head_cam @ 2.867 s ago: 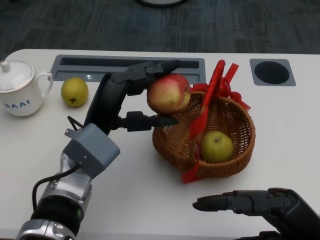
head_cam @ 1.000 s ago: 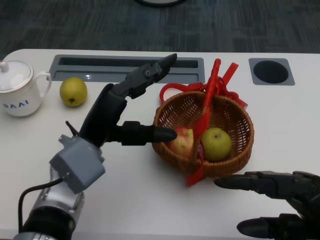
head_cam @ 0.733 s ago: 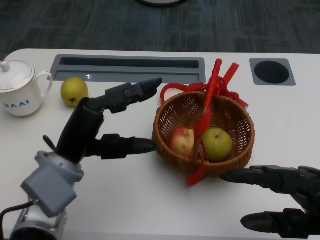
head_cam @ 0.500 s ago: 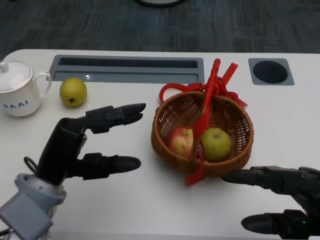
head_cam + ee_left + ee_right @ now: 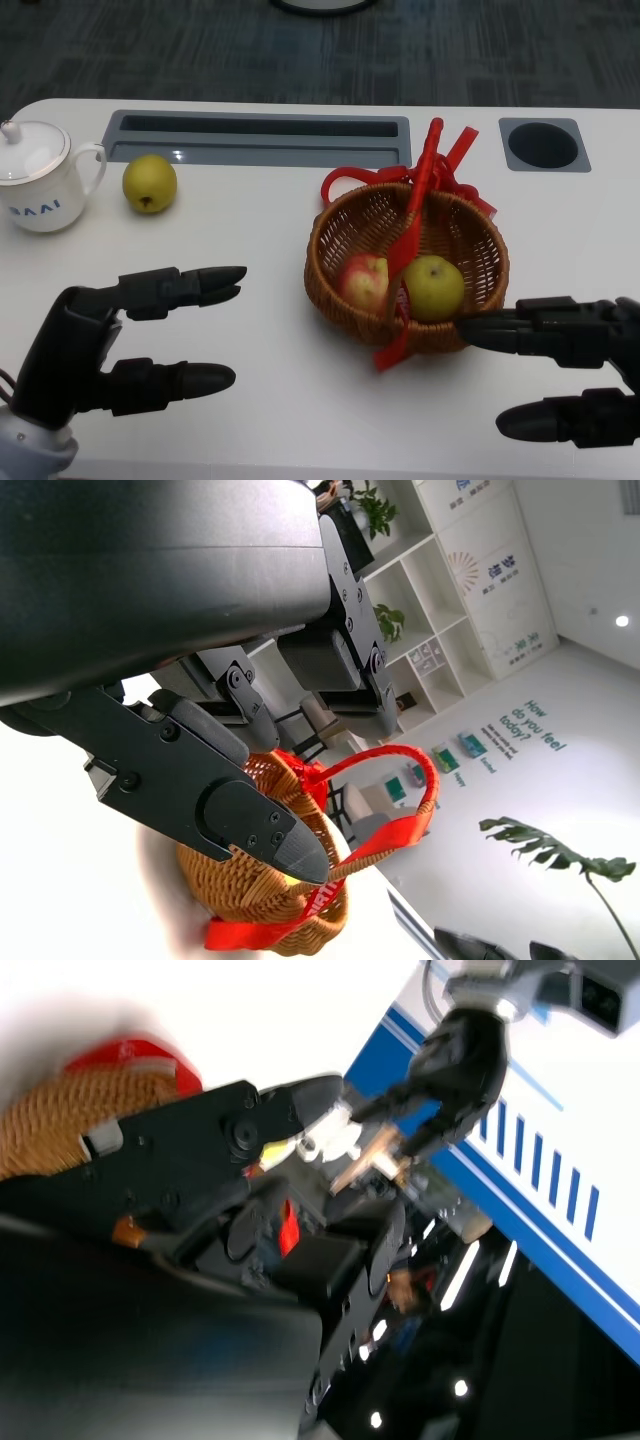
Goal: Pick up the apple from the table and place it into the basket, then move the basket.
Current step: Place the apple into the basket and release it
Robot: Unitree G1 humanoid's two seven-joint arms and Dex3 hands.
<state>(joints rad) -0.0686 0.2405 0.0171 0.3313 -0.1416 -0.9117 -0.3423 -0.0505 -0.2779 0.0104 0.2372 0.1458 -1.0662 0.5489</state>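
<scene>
in the wicker basket [image 5: 345,300] at the middle of the white table [image 5: 270,400] sits the apple [image 5: 363,282], red and yellow, on the side nearer the left hand, right beside a green pear [image 5: 434,287] with the red handle [image 5: 415,215] rising between the two. red ribbon [image 5: 350,181] loops at the far rim and trails down the near wall. the left hand [image 5: 95,340] hovers over bare table, well apart from the basket, fingers spread with nothing between them. the right hand [image 5: 560,375] is on the other side, also spread and empty, its upper fingertip overlapping the basket's near wall in the picture; actual contact, i cannot tell. over by the far left, a second green pear [image 5: 150,183] rests near a white lidded mug [image 5: 38,175]. behind them a long grey tray slot [image 5: 260,135], and a round dark port [image 5: 544,144] at far right. the left wrist view catches the basket past the black fingers [image 5: 215,800].
</scene>
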